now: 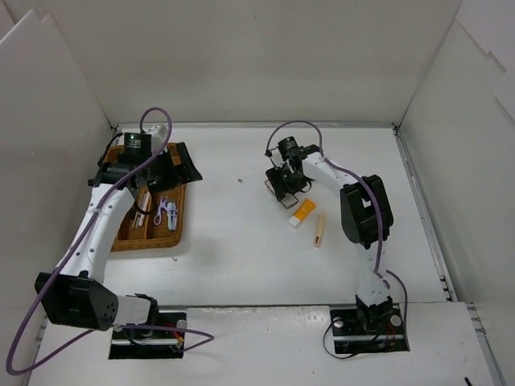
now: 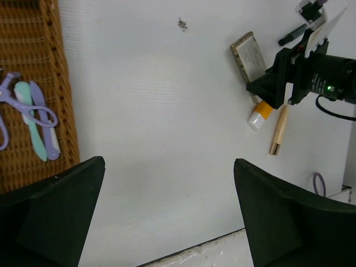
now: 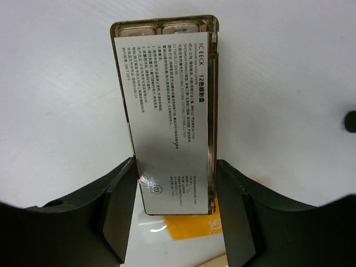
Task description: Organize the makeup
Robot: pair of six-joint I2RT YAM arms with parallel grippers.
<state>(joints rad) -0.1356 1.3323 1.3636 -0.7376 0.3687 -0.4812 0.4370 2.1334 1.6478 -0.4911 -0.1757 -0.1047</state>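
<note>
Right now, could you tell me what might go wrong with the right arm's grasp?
The right pincer pinches the long brown eyeshadow palette near one end, so the far end may sag or twist when lifted. The orange tube lies right at that gripped end and could get dragged along.

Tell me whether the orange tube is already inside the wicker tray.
No, the orange tube lies on the white table beside a wooden stick, well apart from the wicker tray.

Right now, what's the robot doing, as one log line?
left tool: open, empty, by wicker tray | right tool: gripping eyeshadow palette sides | orange tube: beside palette
</note>
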